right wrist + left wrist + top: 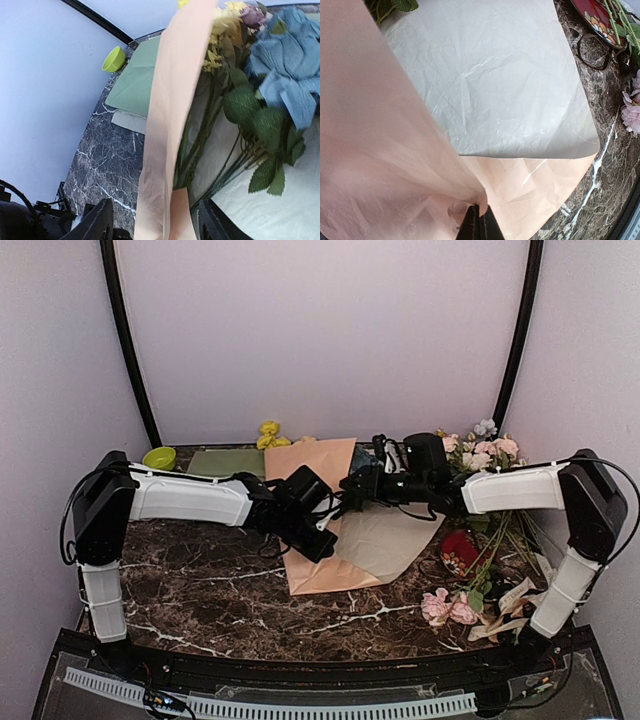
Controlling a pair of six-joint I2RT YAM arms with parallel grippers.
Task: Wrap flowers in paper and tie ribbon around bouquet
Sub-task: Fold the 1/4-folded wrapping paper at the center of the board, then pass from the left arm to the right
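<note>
wrapping partly done. paper (495,75) lies mid-table (200,590), beige face up, flowers (285,70) lying on it. left gripper (479,214) pinched shut on peach flap, holds it raised over stems. right gripper (156,216) jaws wide, straddling flap and stems, gripping nothing. cone not closed. ribbon lies loose at right front of table; tying not yet done.

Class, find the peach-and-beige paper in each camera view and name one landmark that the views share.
Top external: the paper lies mid-table.
Left wrist: the paper fills most of the frame, peach fold at left.
Right wrist: the paper runs up the centre as a peach strip.
Shared landmark: the dark marble table.
</note>
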